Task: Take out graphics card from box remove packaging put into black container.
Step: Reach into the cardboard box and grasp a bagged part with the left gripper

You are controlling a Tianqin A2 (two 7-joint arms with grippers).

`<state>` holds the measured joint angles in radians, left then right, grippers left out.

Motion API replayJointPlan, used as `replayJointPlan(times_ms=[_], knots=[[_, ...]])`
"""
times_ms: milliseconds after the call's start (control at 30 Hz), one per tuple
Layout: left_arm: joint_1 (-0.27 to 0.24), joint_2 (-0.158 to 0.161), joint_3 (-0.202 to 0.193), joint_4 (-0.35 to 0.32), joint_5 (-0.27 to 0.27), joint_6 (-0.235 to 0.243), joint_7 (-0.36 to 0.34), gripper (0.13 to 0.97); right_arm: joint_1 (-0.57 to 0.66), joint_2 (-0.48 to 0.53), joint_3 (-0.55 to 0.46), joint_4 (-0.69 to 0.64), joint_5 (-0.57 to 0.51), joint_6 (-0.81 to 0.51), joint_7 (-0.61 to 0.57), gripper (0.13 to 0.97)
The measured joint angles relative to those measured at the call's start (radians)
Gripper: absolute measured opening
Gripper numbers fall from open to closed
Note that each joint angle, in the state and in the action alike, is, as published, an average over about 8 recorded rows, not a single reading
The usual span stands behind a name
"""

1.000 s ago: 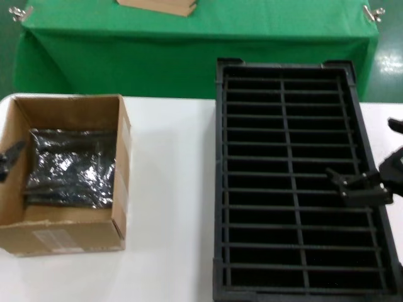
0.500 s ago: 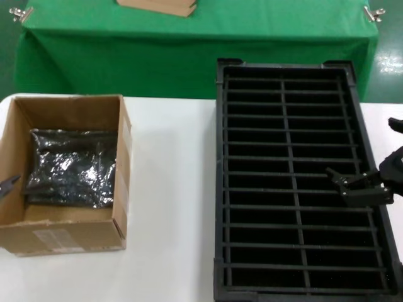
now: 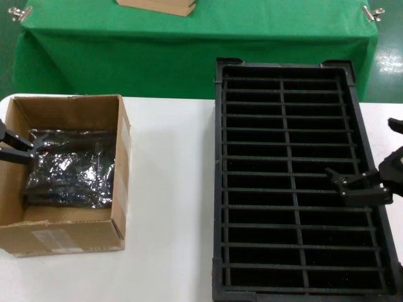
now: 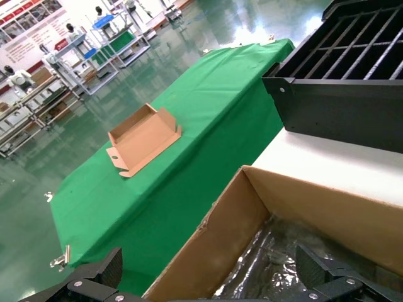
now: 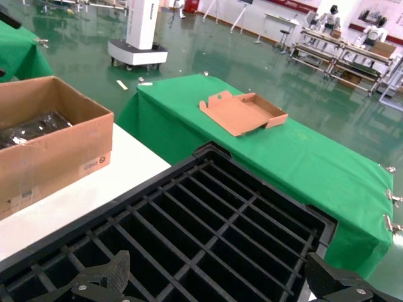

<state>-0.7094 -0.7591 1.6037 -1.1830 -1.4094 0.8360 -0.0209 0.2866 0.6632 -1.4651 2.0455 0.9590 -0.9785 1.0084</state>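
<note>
The brown cardboard box [image 3: 121,163] stands open on the left of the white table. The shiny grey packaging bag [image 3: 69,167] lies inside it; the graphics card itself is hidden in the bag. My left gripper [image 3: 16,146] is open at the box's left wall. In the left wrist view [image 4: 211,280] one finger is outside the box wall [image 4: 233,233] and the other is over the bag [image 4: 277,264]. The black container [image 3: 219,189] stands on the right. My right gripper [image 3: 352,182] hangs open and empty over the container's right side, also in the right wrist view [image 5: 220,277].
A green-covered table [image 3: 189,56] stands behind, with a flat tan box [image 3: 157,6] on it, seen too in the left wrist view [image 4: 141,135] and right wrist view [image 5: 242,112]. Bare white tabletop [image 3: 170,189] lies between box and container.
My left gripper came down and in over the box's left wall by the bag. The right arm, box and container have not moved.
</note>
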Motion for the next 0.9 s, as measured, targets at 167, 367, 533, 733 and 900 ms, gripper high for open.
replayJointPlan(times_ms=[167, 367, 533, 733, 900], knots=[[-0.026, 0.013, -0.002, 0.023, 0.011, 0.017, 0.006, 0.966, 0.0, 0.0, 0.0, 0.0, 0.0, 0.0, 0.0, 0.966], [-0.025, 0.012, 0.005, 0.032, 0.029, 0.012, -0.004, 0.966, 0.0, 0.0, 0.0, 0.0, 0.0, 0.0, 0.0, 0.966], [-0.081, 0.02, 0.05, 0.115, 0.07, 0.028, 0.037, 0.966, 0.0, 0.0, 0.0, 0.0, 0.0, 0.0, 0.0, 0.966], [-0.241, 0.071, 0.126, 0.357, 0.103, 0.078, 0.21, 0.966, 0.0, 0.0, 0.0, 0.0, 0.0, 0.0, 0.0, 0.966], [-0.377, 0.137, 0.168, 0.602, 0.121, 0.097, 0.371, 0.966, 0.0, 0.0, 0.0, 0.0, 0.0, 0.0, 0.0, 0.966]])
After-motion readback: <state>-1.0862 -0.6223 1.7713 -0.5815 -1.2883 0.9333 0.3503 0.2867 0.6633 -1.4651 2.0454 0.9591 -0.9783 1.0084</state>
